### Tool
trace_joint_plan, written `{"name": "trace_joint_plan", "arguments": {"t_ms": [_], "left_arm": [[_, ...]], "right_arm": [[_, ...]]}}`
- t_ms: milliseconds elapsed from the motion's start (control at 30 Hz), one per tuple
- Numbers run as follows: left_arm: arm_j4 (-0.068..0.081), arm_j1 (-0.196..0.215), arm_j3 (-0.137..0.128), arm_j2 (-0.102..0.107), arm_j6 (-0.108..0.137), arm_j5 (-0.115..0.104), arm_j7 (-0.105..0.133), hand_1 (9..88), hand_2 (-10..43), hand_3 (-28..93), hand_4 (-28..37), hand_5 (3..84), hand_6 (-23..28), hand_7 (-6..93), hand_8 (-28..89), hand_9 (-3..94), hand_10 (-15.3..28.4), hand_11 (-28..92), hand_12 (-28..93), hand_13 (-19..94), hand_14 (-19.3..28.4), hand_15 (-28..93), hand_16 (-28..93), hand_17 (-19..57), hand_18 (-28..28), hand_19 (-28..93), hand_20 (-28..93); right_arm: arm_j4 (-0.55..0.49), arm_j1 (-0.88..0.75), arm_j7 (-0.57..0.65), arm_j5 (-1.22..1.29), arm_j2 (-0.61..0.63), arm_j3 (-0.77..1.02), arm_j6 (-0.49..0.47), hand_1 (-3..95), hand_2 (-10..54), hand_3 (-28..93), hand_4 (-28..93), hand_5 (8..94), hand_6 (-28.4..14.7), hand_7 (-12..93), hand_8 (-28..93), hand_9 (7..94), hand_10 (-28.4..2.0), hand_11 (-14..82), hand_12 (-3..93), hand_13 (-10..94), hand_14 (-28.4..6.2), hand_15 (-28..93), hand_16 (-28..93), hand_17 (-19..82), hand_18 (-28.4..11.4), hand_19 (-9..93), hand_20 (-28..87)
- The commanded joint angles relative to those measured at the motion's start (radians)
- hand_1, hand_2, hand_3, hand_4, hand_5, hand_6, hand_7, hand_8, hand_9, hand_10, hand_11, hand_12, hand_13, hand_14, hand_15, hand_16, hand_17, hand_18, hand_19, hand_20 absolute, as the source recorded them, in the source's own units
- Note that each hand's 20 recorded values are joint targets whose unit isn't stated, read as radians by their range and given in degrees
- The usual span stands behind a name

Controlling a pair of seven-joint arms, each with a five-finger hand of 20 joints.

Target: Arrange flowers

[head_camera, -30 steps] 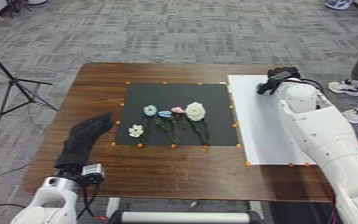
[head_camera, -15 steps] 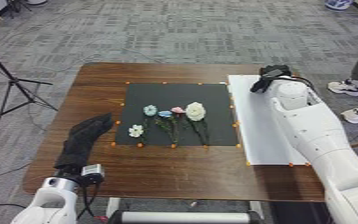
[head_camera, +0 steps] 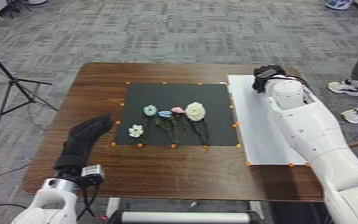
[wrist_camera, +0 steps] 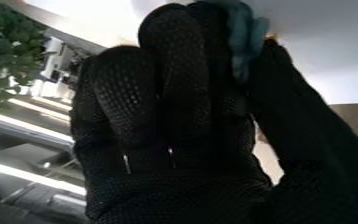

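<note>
Tabletop point(head_camera: 175, 170), right hand's fingers point(head_camera: 265, 73) farther left

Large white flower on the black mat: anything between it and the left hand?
Yes, four other flowers on the black mat. Going from the left hand: the small white flower, two light blue flowers, then the pink flower beside the large white flower.

On the black mat point(head_camera: 177, 92), you see five flowers lying, stems toward the robot: small white point(head_camera: 136, 131), teal point(head_camera: 150, 110), blue point(head_camera: 165, 114), pink point(head_camera: 177, 110), large white point(head_camera: 195, 111). The right hand point(head_camera: 269, 75) pinches a blue-green piece point(wrist_camera: 239, 42), partly hidden.
</note>
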Motion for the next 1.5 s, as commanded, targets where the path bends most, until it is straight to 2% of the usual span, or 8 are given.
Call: {"name": "trace_joint_plan", "arguments": {"t_ms": [33,267,433,567,667,800,1067,1500], "left_arm": [[-0.007,0.012,0.001,-0.008,0.002,-0.002,0.004,26.9,-0.7,69,-20.9,45.9,5.1,14.7,-7,44.2,12.8,19,11,32,16.4,14,1,1.1,12.1,6,14],[-0.008,0.014,-0.003,-0.006,0.007,-0.004,0.004,26.9,-0.7,69,-20.8,45.9,5.1,14.6,-7,44.2,12.8,19,11,32,16.5,14,1,1.1,12.1,6,14],[-0.005,0.010,0.000,0.001,-0.009,-0.003,-0.005,26.9,-0.6,69,-20.8,45.9,5.2,14.5,-7,44.2,12.8,19,11,32,16.5,14,1,1.1,12.1,6,14],[-0.006,0.011,-0.006,0.012,-0.008,-0.006,-0.006,26.8,-0.7,69,-20.8,45.9,5.1,14.5,-7,44.2,12.8,19,11,32,16.5,14,1,1.1,12.1,6,14],[-0.001,-0.006,-0.012,0.026,-0.018,-0.004,-0.013,26.8,-0.7,69,-20.9,45.9,5.1,14.5,-7,44.2,12.7,19,11,32,16.5,14,1,1.1,12.1,6,14],[-0.002,-0.006,-0.021,0.034,-0.014,-0.005,-0.012,26.8,-0.7,69,-20.9,45.9,5.1,14.5,-7,44.3,12.8,19,11,32,16.5,14,1,1.1,12.1,6,14],[0.008,-0.031,-0.002,0.036,-0.031,-0.003,-0.020,26.7,-0.6,69,-21.0,45.9,5.1,14.7,-7,44.3,12.8,19,11,32,16.5,14,1,1.2,12.1,6,14],[0.005,-0.031,-0.005,0.039,-0.021,-0.004,-0.029,26.7,-0.7,69,-21.0,45.9,5.0,15.0,-7,44.3,12.8,19,11,32,16.4,14,1,1.1,12.1,6,14]], "right_arm": [[-0.093,-0.008,-0.026,0.055,0.063,-0.065,-0.006,45.9,3.0,66,-23,80.2,1.1,27,9,87.5,-10.1,36.8,28.5,69,-13.7,66,36,30,-23.3,66,47],[-0.326,-0.022,-0.019,0.228,0.224,-0.149,0.068,46.5,2.7,67,-23,80.6,1.2,27,11,87.8,-9.3,38.0,28.9,69,-13.6,67,37,30,-22.9,66,47],[-0.569,-0.114,-0.008,0.342,0.372,-0.153,0.086,46.4,2.4,67,-22,80.7,1.2,27,12,87.7,-9.2,38.3,29.0,69,-13.5,67,37,30,-22.8,66,47],[-0.728,-0.220,0.007,0.411,0.454,-0.127,0.056,46.4,2.3,67,-22,80.8,1.3,27,12,87.8,-9.0,38.5,29.0,69,-13.5,67,37,30,-22.9,66,48],[-0.820,-0.297,0.046,0.464,0.496,-0.113,0.006,46.4,2.3,67,-22,80.7,1.4,27,12,87.8,-9.0,38.6,29.0,69,-13.3,67,37,29,-22.9,66,48],[-0.863,-0.324,0.053,0.491,0.506,-0.137,-0.018,46.6,2.3,66,-22,80.6,1.5,27,12,87.7,-9.0,38.4,29.1,69,-13.3,67,37,29,-23.0,66,48],[-0.894,-0.330,0.084,0.521,0.470,-0.164,-0.010,46.4,2.2,67,-22,80.9,1.5,27,12,87.7,-9.0,38.3,29.0,69,-13.3,67,37,30,-23.1,67,48],[-0.918,-0.376,0.096,0.534,0.420,-0.219,-0.037,46.5,2.2,67,-22,81.0,1.4,26,12,88.0,-9.0,38.1,28.8,69,-13.3,68,37,30,-23.1,67,48]]}}
